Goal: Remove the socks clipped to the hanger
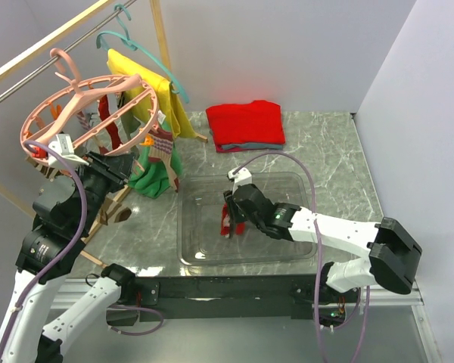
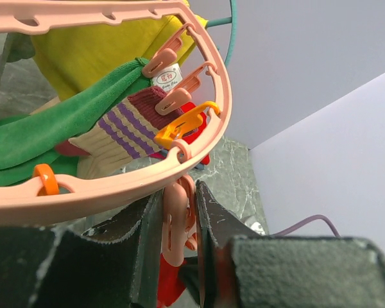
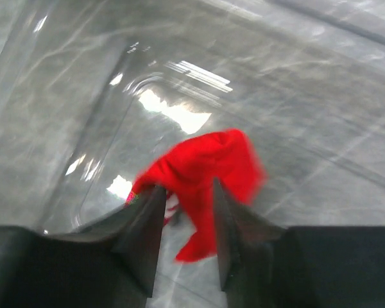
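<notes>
— Left gripper [image 2: 179,196], up close in its wrist view: two dark fingers pressed onto a pink clip [image 2: 178,224] that hangs just under the rim of the hanger [image 2: 115,183]. Something red shows below that clip, between the fingers.

— Where are the socks?

— One striped sock [image 2: 125,131], tan, maroon and purple, is held by pink clips on the ring. It lies beside a green cloth [image 2: 45,128] and in front of a yellow shirt [image 2: 96,51]. An orange clip [image 2: 186,122] sits on the rim just beside it.

— And the hanger as a whole?

— From above, it is a pink ring with spokes and a hook on top. It hangs tilted from a rail [image 1: 23,82] at the far left of the table [image 1: 325,151], right above the left arm.

— What about the other arm?

— Right gripper [image 3: 186,187] reaches into a clear tub [image 1: 287,181] at the middle of the table. Its fingers stand apart. A red sock [image 3: 208,167] shows through the gap, blurred, over the tub floor. Whether it touches the fingers I cannot tell.

— Anything else nearby?

— Beyond the tub, near the back wall, lies a folded red garment [image 1: 246,125].
</notes>
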Controlling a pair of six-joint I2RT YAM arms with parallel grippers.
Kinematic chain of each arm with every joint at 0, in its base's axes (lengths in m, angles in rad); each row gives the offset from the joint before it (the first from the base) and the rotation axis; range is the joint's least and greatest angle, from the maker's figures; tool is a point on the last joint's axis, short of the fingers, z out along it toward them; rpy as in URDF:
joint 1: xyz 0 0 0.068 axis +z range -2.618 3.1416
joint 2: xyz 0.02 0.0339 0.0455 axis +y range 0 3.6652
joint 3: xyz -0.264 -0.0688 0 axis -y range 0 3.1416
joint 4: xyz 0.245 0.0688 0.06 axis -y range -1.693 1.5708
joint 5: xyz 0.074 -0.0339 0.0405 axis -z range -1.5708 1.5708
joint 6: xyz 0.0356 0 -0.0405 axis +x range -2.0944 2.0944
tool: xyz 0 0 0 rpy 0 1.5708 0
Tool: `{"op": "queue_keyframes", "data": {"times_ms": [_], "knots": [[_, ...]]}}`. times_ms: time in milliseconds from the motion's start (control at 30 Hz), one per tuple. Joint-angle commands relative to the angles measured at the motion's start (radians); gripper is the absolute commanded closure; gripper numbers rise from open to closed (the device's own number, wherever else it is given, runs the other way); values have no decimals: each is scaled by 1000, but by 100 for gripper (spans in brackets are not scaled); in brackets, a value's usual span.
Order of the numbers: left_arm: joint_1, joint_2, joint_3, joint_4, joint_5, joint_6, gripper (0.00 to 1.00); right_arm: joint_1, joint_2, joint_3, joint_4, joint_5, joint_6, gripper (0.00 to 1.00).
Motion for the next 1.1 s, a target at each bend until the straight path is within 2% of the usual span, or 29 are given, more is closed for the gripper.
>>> {"op": "queue_keyframes", "data": {"times_ms": [0, 33, 133, 233, 333, 367, 500, 533, 733, 900, 1000, 1067], "knots": [[-1, 1, 18, 52, 37, 24, 91, -24, 4, 10, 30, -165, 16, 49], [-1, -2, 18, 52, 36, 24, 91, -27, 1, 17, 33, -171, 13, 36], [-1, -8, 18, 46, 39, 24, 90, -27, 4, 65, 36, -176, -15, 20], [-1, -14, 18, 41, 39, 23, 90, -26, 21, 137, 61, -201, -73, 17], [-1, -21, 17, 35, 37, 24, 89, -27, 51, 195, 166, -240, -134, 9], [-1, -22, 17, 29, 34, 26, 89, -36, 59, 203, 252, -251, -141, 7], [-1, -30, 21, 19, 22, 30, 89, -70, 114, 235, 476, -370, -119, 7], [-1, -30, 23, 18, 17, 30, 89, -70, 134, 231, 583, -392, -131, 7], [-1, -22, 32, 13, 40, 30, 89, -70, 278, 272, 808, -493, -236, 7], [0, -30, 29, 22, 48, 19, 88, -70, 395, 358, 865, -476, -297, 9], [-1, -19, 41, 15, 63, 19, 89, -69, 442, 437, 825, -484, -291, 17], [-1, -14, 49, 7, 65, 24, 89, -70, 462, 467, 799, -485, -289, 18]]}}
